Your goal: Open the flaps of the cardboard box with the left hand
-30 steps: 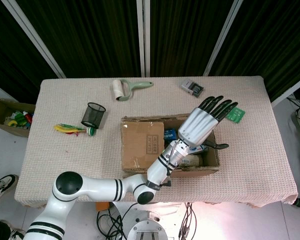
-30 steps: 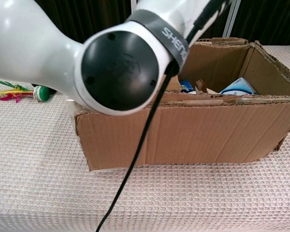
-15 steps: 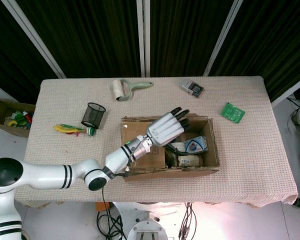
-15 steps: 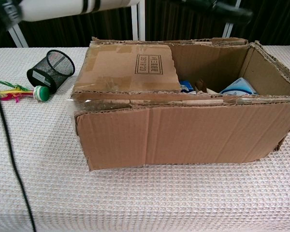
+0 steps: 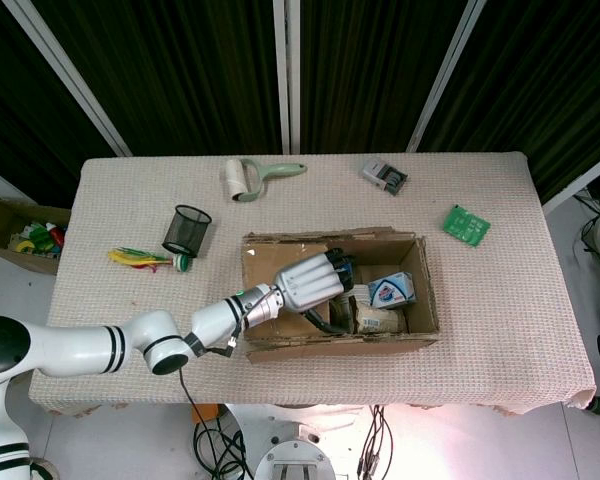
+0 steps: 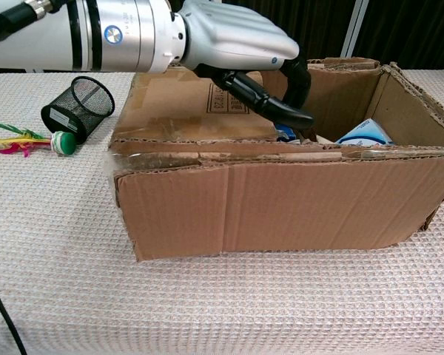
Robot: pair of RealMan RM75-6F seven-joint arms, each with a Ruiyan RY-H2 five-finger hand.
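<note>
Fingers of the left hand curl downward over the free edge of the one flap lying flat across the left half of the cardboard box, close together and hooked rather than spread, though whether they actually touch the cardboard I cannot tell. Within the last second the hand has dropped from high above the box's right side and swung leftward to this edge, which looks like the set-up for lifting the flap. Further right, the box's open half shows cartons inside.

Left hand over cardboard box; mesh cup left.
</note>
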